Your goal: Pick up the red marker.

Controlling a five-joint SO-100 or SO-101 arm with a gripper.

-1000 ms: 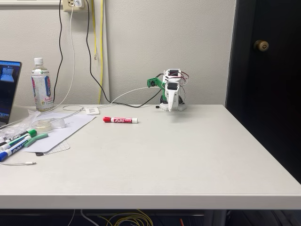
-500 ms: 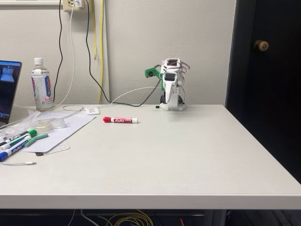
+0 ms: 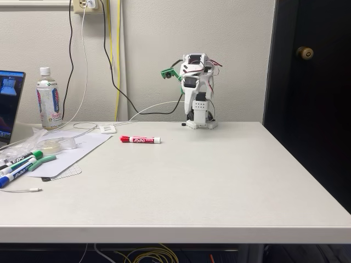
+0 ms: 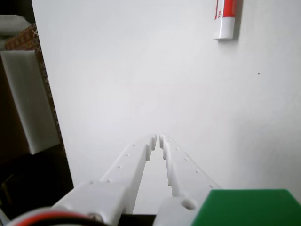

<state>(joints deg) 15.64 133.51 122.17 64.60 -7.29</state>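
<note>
The red marker (image 3: 140, 139) lies flat on the white table (image 3: 219, 181), left of the arm's base, red cap pointing left in the fixed view. The white arm (image 3: 196, 90) stands at the table's back edge, folded and partly raised, well apart from the marker. Seen from the wrist, my gripper (image 4: 158, 138) points at bare table with its white fingers (image 4: 134, 157) pressed together and nothing between them. One end of the red marker (image 4: 225, 18) shows at the top right, far ahead of the fingertips.
Green-capped and blue-capped markers (image 3: 21, 164) lie on paper at the table's left edge. A bottle (image 3: 49, 99) and a laptop (image 3: 8, 104) stand at the back left. Cables (image 3: 112, 82) hang down the wall. A dark door (image 3: 307, 66) is on the right.
The arm has lifted from its low folded pose; its upper part and the green camera mount have risen and shifted left. The marker has not moved.
</note>
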